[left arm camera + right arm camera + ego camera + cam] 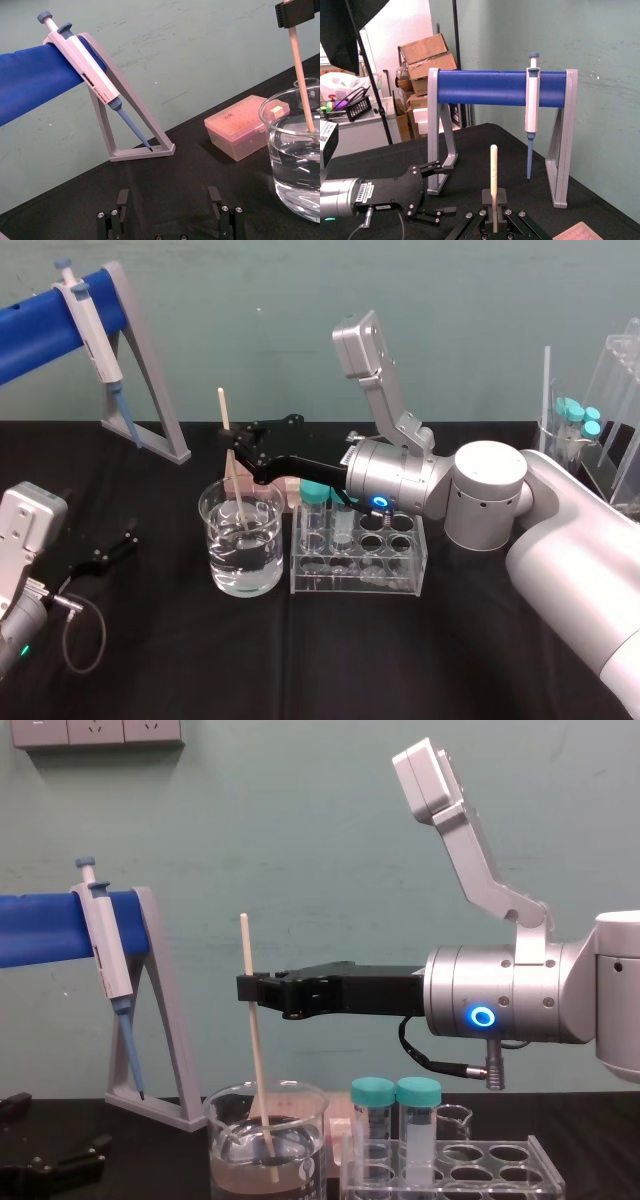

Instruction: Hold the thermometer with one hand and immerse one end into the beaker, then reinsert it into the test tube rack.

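Nearest the robot, to the left of the beaker (268,550) and well apart from it, the left gripper (120,545) sits low by the black counter (400,660). Its jaws stand apart with nothing between them.

The beaker stands on the counter, partly filled with clear water (243,575). Just to its right, close beside it, is the clear tube rack (350,585), which holds two teal-capped tubes (372,1120) in the holes nearest the beaker.

The right arm reaches in from the right, over the back of the rack, and the right gripper (228,440) is above the beaker's rim. Its jaws are clamped on the thermometer (237,495), gripping it well above the glass. The thermometer stands nearly upright with a slight tilt. Its top sticks up past the jaws and its lower end is under the water inside the beaker. The glass distorts the tip, so it may or may not touch the bottom.

Behind the beaker lies a pink box (237,125). Farther back and to the beaker's left, a pipette (90,330) hangs on the blue bar of a grey stand (150,410).
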Robot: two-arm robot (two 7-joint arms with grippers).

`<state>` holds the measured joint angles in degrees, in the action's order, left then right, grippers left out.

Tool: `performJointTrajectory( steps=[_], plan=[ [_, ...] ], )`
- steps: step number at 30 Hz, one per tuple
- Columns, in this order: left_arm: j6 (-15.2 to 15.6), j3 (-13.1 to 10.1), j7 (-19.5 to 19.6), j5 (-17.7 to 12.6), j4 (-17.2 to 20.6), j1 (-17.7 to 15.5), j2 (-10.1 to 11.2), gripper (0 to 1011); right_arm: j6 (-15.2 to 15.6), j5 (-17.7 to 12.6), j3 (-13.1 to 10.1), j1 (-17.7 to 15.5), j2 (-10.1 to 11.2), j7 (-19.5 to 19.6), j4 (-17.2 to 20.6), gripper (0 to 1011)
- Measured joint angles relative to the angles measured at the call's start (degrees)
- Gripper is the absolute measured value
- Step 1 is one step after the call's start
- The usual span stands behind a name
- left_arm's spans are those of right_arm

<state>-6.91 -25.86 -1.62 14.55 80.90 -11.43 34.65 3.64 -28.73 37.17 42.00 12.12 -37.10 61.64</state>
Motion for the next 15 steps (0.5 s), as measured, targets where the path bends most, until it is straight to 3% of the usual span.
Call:
performJointTrajectory(
  steps=[15],
  plan=[
    [0.0, 0.0, 0.0, 0.0, 0.0, 0.0, 0.0, 1004, -0.2, -1.9, -1.0, 0.7, -0.2, -3.0, 0.0, 44]
  ],
)
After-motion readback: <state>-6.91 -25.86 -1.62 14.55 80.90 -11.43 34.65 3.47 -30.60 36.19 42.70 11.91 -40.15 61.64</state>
